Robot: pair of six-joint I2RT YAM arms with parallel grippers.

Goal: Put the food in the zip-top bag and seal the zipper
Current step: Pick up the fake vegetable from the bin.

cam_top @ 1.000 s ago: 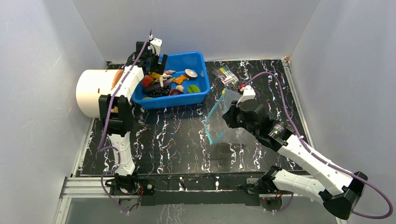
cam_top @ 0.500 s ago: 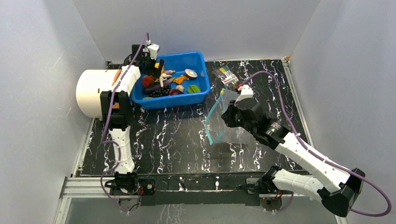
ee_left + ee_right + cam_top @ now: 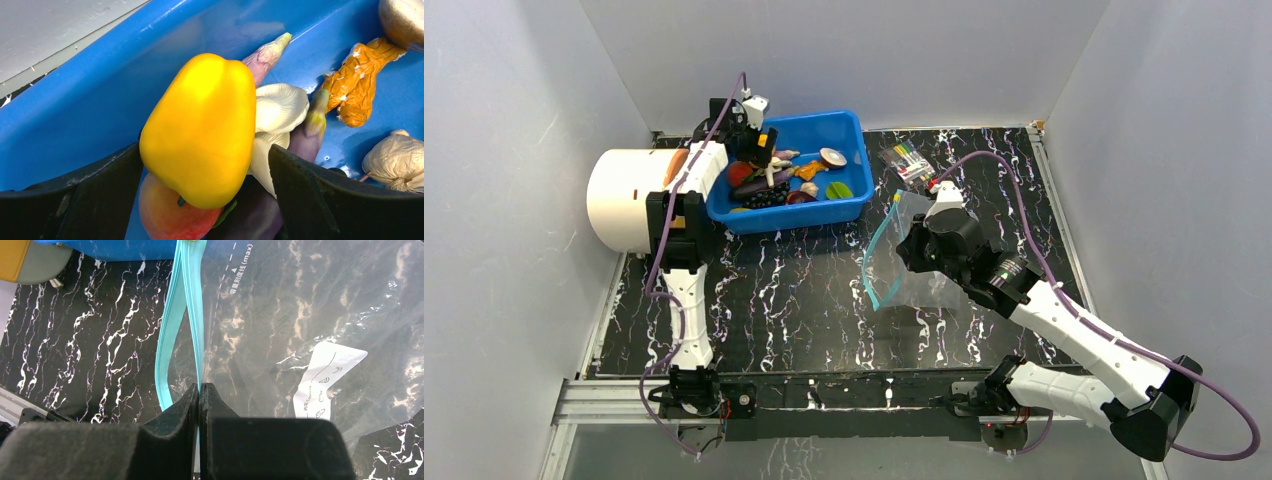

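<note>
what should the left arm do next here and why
Probably close the left gripper on the yellow pepper: its jaws straddle it in the blue bin, a gap showing on one side, while the right gripper holds the zip-top bag with its mouth parted.

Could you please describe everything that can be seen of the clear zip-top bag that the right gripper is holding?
The clear, floppy plastic zip-top bag sits slack over the black marbled table, right of the blue plastic bin. Its teal-blue zipper strip edges the mouth, which gapes: one lip bows outward, while the other runs straight into the right gripper, which is pinched shut on it. A dashed line and "(max)" are printed near the mouth, and a white printed slip shows lower down. No food is inside.
</note>
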